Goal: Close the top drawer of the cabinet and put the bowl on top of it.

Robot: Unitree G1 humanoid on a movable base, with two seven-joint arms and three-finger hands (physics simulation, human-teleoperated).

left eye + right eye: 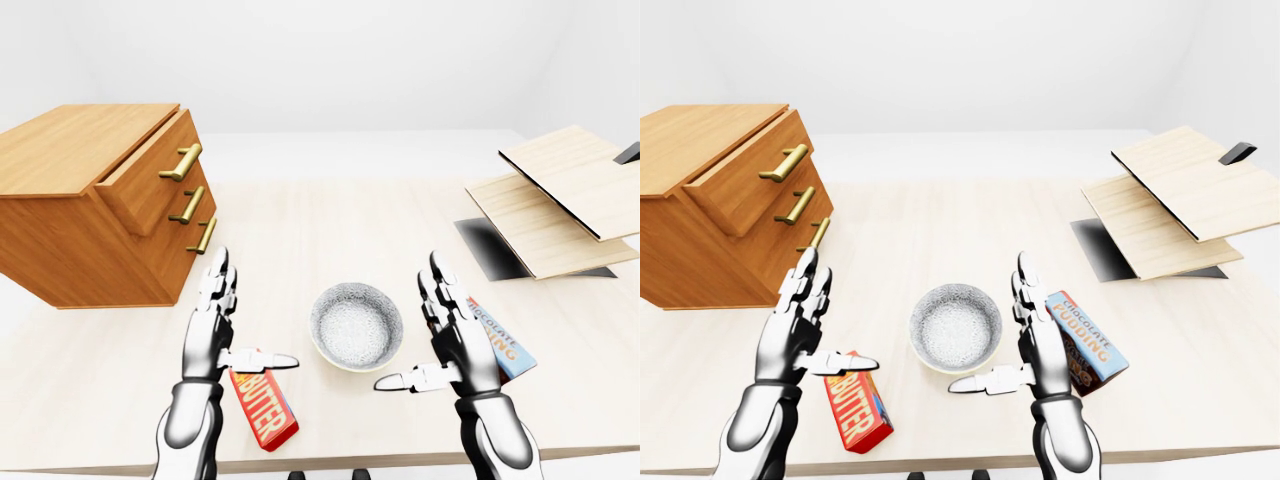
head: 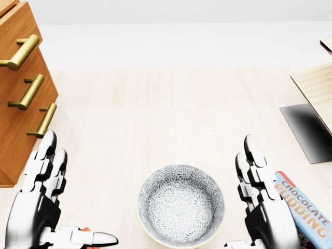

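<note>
Matt warm wood cabinet with brassy metal handles — pale wood-grain table, glossy patterned bowl

The head view looks steeply down on the counter from close above, facing away from the robot. The bowl lies at 6 o'clock, the left robot hand at 7 and the right robot hand at 5. The frame edge cuts the cabinet at 9 to 10 o'clock. The left-eye and right-eye views face the same way from farther off and less steeply, taking in more of the cabinet, the boards at 2 o'clock and the wall. All three views share the bowl, both hands and the handles. In the right-eye view everything sits slightly more toward 9 o'clock.
</note>
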